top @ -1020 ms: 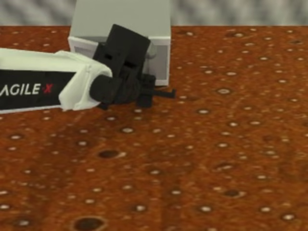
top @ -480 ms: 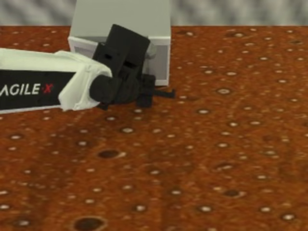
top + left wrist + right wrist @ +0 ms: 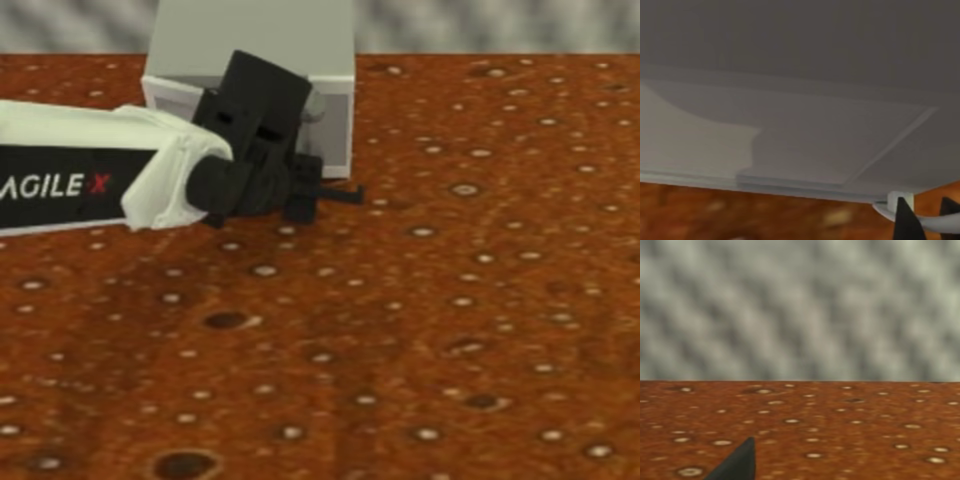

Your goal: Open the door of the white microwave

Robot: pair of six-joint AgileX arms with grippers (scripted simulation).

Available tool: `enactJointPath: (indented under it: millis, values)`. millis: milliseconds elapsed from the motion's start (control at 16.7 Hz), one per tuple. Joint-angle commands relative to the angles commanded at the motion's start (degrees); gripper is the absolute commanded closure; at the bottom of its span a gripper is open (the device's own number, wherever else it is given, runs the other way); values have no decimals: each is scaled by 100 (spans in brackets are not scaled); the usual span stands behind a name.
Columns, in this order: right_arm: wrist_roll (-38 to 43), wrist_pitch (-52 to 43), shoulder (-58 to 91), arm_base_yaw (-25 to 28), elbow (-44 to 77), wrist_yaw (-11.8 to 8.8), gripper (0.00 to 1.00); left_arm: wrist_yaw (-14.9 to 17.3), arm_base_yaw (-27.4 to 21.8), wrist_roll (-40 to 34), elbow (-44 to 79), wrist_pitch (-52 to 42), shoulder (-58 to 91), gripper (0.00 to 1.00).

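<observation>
The microwave (image 3: 262, 45) sits at the table's (image 3: 450, 330) far edge, left of centre. My left claw (image 3: 925, 220) is at its front, fingers (image 3: 904, 220) closed round the handle (image 3: 900, 199) of the door (image 3: 805, 135), which looks shut. My right claw: one fingertip (image 3: 737, 462) shows, opening unknowable.

Legible text: "AGILE X", white letters with a red X, on the black panel of my left arm (image 3: 90, 180). No other markings are readable.
</observation>
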Motion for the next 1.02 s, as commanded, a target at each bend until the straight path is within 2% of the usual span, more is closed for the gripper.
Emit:
enactJointPath:
  millis: [420,1020]
  values:
    - [0,0,0,0,0,0,0,187,124,307,-267,112,-181,100]
    - [0,0,0,0,0,0,0,187,124,307,-267,112,-181,100]
